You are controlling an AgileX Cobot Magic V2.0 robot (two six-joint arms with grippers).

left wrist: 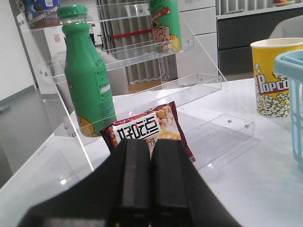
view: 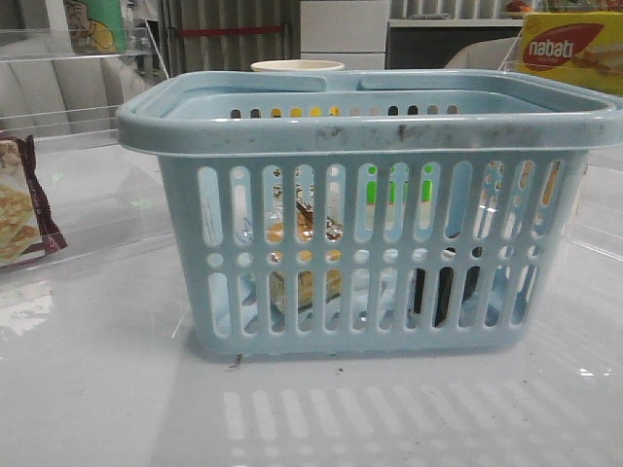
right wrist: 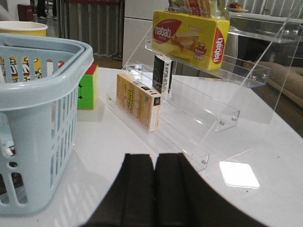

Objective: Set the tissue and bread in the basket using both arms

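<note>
Light-blue basket [view: 370, 224] stands between cracker packet [view: 19, 209] and nabati box [view: 569, 51].

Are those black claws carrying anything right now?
No. Both the left gripper and the right gripper are shut with nothing between their fingers. The bread and tissue show through the basket slots.

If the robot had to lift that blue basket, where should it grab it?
Probably by the wide rolled rim of the basket, coming from above. The rim juts out past the slotted walls, so fingers can close across its edge. With both the left tool and right tool, opposite sides would keep it level.
</note>
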